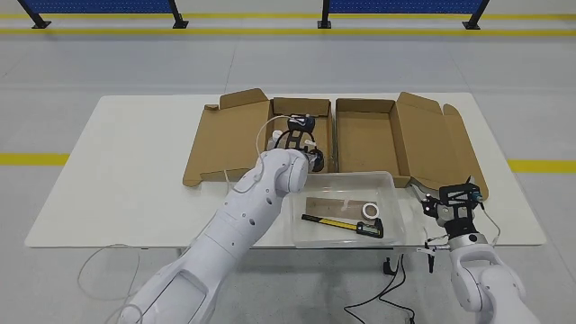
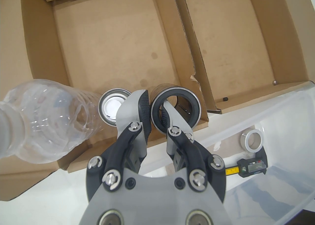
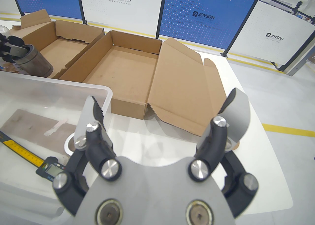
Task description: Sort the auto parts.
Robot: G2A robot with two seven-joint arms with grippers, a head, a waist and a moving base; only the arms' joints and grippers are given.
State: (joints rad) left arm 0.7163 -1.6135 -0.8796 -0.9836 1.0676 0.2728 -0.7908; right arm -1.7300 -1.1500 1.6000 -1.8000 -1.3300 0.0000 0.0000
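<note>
Sort partly done: one part is in hand at the left box, and three items are left in the bin.

The left gripper (image 2: 155,101) is clamped on the wall of the sleeve bearing (image 2: 193,102), one finger in the bore and one outside. The bearing is a smooth steel cylinder with a black end ring, at the near wall of the left box (image 1: 236,139) in the top view; I can't tell if it has touched down. That box already holds a round metal cap (image 2: 114,106) and a clear ribbed bottle (image 2: 41,122). The right box (image 1: 364,144) has a bare corrugated floor apart from two tiny bits. The translucent plastic bin (image 1: 310,234), at bottom centre, holds a digital caliper (image 2: 248,168), a plain aluminium ring (image 2: 252,140) and a flat brown plate (image 1: 328,207). The right gripper (image 3: 164,100) has its fingers apart and holds nothing, at lower right by the tabletop (image 1: 126,162) edge.
</note>
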